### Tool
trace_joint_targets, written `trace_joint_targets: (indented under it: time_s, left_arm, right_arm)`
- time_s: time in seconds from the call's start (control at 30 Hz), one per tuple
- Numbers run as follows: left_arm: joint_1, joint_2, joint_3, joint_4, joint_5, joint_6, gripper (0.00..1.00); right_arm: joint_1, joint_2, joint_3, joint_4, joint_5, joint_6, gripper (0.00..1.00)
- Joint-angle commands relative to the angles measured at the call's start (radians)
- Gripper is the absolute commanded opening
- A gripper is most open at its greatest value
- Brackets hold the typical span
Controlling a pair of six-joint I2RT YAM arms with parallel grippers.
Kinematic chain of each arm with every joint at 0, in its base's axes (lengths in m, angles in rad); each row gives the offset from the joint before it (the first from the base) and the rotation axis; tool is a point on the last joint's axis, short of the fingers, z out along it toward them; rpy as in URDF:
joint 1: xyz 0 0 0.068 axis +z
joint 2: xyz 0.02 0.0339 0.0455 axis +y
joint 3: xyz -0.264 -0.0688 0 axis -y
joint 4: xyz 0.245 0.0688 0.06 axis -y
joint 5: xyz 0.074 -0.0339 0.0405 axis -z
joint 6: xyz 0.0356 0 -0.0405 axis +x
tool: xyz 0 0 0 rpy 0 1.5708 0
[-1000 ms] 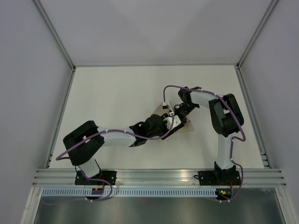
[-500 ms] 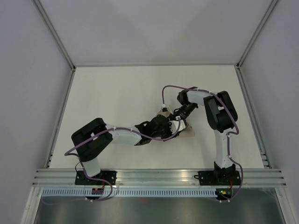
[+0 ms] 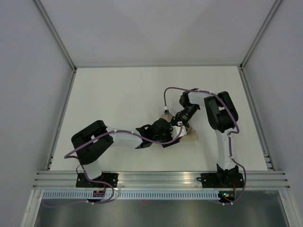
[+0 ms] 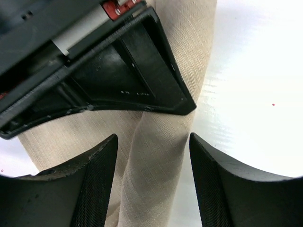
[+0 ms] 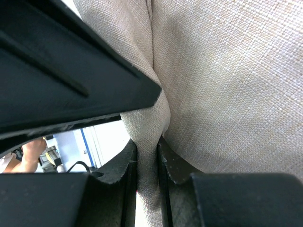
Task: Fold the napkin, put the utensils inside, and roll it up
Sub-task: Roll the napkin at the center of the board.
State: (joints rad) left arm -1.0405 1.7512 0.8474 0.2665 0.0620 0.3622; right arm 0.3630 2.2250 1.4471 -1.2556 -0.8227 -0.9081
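Your right gripper [image 5: 147,158] pinched a raised fold of the napkin [image 5: 213,85] tight between its fingers [image 5: 118,171], near the middle of the table [image 3: 118,94]. Your left gripper [image 4: 152,139] stood with jaws apart, straddling the cloth just beside it. From above, both grippers covered most of the napkin, so only tan parts on two sides showed.

Napkin [image 3: 191,135]: one. Arms: two, namely left arm [image 3: 118,138] and right arm [image 3: 220,113]. Grippers: two, namely left gripper [image 4: 151,142] and right gripper [image 5: 147,156], two fingers each. Table [image 3: 118,94]: one. Purple cables [image 3: 176,88]: two, one per arm.
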Motion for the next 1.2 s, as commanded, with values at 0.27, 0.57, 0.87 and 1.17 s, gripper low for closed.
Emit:
trace_joint_targets:
  time_s: [0.27, 0.57, 0.87, 1.17]
  left_arm:
    - [-0.01, 0.025, 0.008, 0.037, -0.004, 0.021, 0.69]
    - [-0.01, 0.071, 0.019, 0.045, 0.027, 0.0, 0.66]
    - [0.0, 0.1, 0.068, -0.064, 0.076, -0.023, 0.27]
    - [0.065, 0.131, 0.105, -0.156, 0.271, -0.095, 0.02]
  right_arm:
    - [0.001, 0.102, 0.002, 0.171, 0.234, -0.038, 0.1]
    - [-0.002, 0.104, 0.009, 0.18, 0.218, -0.021, 0.11]
    - [-0.009, 0.059, -0.005, 0.191, 0.179, 0.0, 0.37]
    - [-0.068, -0.119, -0.05, 0.272, 0.074, 0.116, 0.6]
